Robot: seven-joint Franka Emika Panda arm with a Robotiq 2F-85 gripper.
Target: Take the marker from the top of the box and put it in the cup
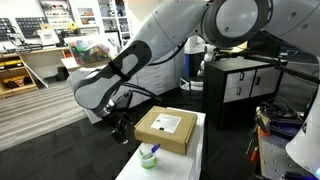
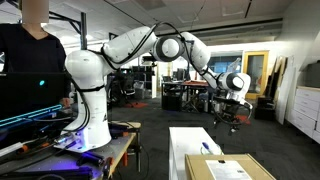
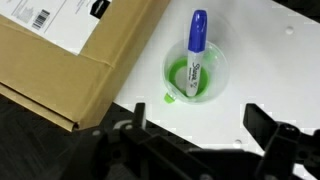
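The marker (image 3: 197, 45), white with a blue cap, stands tilted inside the light-green cup (image 3: 196, 72) on the white table. The tan cardboard box (image 3: 60, 55) with its white label lies right beside the cup. In an exterior view the cup (image 1: 149, 157) with the marker (image 1: 153, 148) stands at the box's (image 1: 166, 129) near corner. My gripper (image 3: 197, 125) is open and empty, its two black fingers apart, above the table just off the cup. It hangs left of the box in an exterior view (image 1: 122, 127).
The white table (image 1: 196, 152) is narrow, with its edges close to the box and cup. A black cabinet (image 1: 240, 88) stands behind. The box (image 2: 231, 168) and my gripper (image 2: 232, 113) also show in an exterior view, with lab benches around.
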